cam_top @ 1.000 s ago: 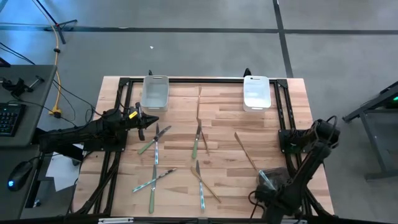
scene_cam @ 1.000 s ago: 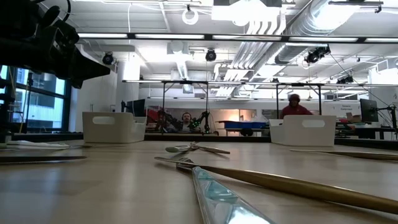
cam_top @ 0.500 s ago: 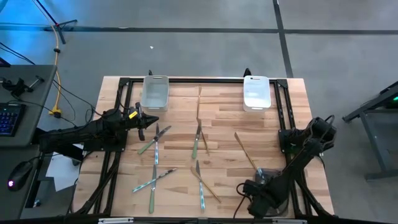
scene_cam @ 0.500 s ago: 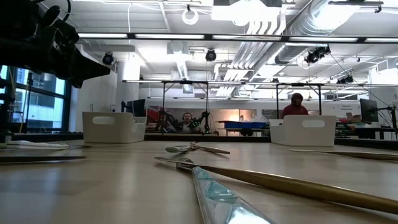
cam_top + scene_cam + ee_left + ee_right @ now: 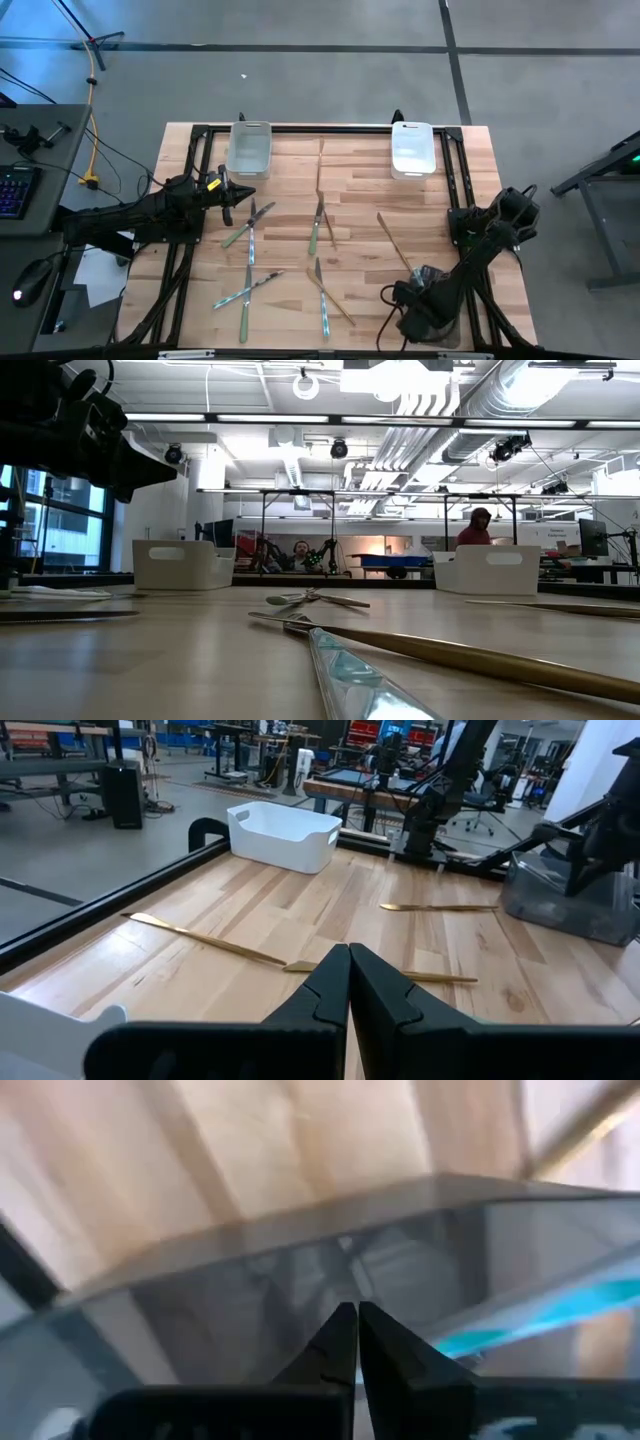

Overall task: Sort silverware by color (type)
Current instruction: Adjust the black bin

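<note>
The closed, empty right gripper (image 5: 398, 296) hovers just beside the gold-bronze knife (image 5: 394, 243), the closed left gripper (image 5: 250, 194) waiting near the silverware (image 5: 250, 232).

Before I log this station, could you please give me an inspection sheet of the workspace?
Surface: wooden table, black frame.
Job's things: silverware scattered loose across the table; gold pieces among it.
Clutter: two white bins at the far edge; clear bin at the right arm.
Grippers: left tool shut, empty, near the left bin; right tool shut over the clear bin.
Cables: yellow cable on the floor, left.
Surroundings: people behind the table.
</note>
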